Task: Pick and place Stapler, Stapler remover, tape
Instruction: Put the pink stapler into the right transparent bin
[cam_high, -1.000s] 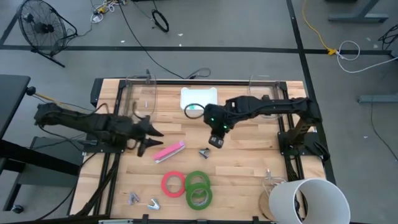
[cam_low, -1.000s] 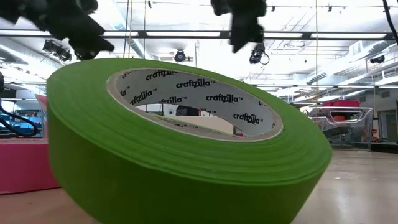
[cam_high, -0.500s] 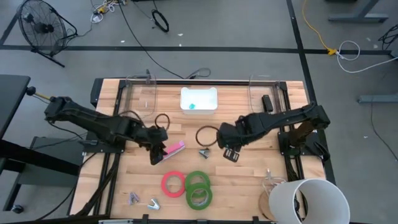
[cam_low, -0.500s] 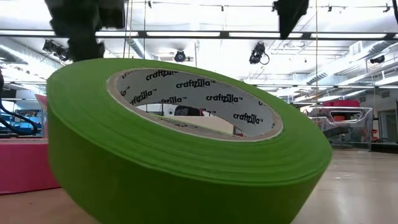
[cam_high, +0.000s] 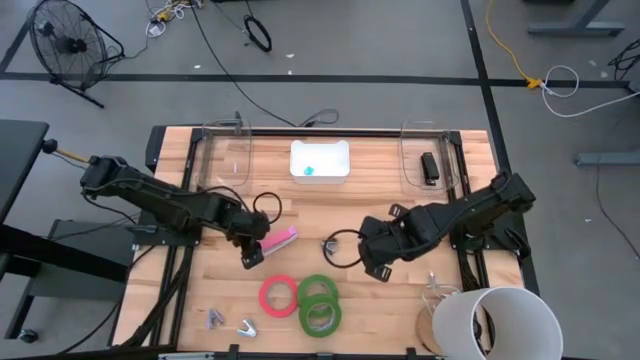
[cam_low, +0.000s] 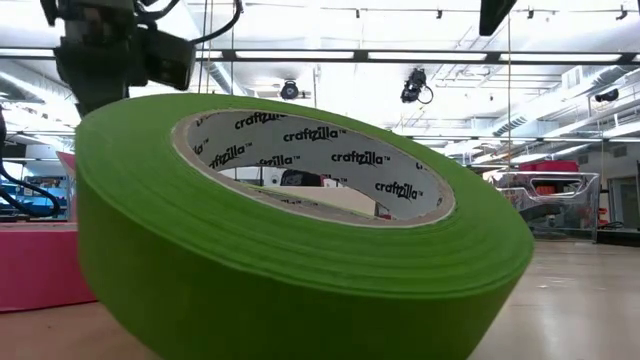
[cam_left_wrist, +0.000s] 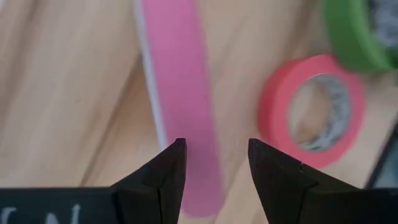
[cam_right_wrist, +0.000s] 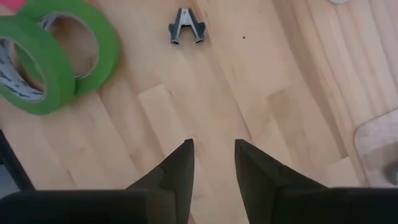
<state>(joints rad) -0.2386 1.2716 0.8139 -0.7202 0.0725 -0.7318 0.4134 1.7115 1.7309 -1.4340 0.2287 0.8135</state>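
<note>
Overhead, the desk (cam_high: 400, 215) is a light wooden top. The left gripper (cam_high: 251, 250) sits at the near end of the pink stapler (cam_high: 274, 241), left of the desk's centre. The right gripper (cam_high: 378, 266) is high over bare wood right of centre, with the stapler remover (cam_high: 329, 243) just beside it toward the middle. Three rolls of tape cluster toward the front edge: a red tape roll (cam_high: 279, 295), then two green tape rolls (cam_high: 319, 303) touching and overlapping each other. A white tray (cam_high: 320, 160) sits at the back edge, a black stapler (cam_high: 430, 167) in a clear bin at the back right corner, and a white bucket (cam_high: 495, 320) at the front right corner. Two small metal clips (cam_high: 230, 322) lie near the front left corner.

Low view: one green roll (cam_low: 290, 250) fills the picture; its inner core reads "craftzilla", repeated. Dark parts of the arms hang at the top.

Left wrist view: the fingers (cam_left_wrist: 163, 174) are spread, the gap straddling the end of the pink stapler (cam_left_wrist: 180, 99) without visibly pinching it. The red roll (cam_left_wrist: 314, 109) lies just beside it, a green roll (cam_left_wrist: 357, 31) beyond.

Right wrist view: the fingers (cam_right_wrist: 176, 171) stand slightly apart over bare wood, holding nothing. The stapler remover (cam_right_wrist: 186, 32) lies apart ahead, and the two green rolls (cam_right_wrist: 53, 53) overlap to one side.
</note>
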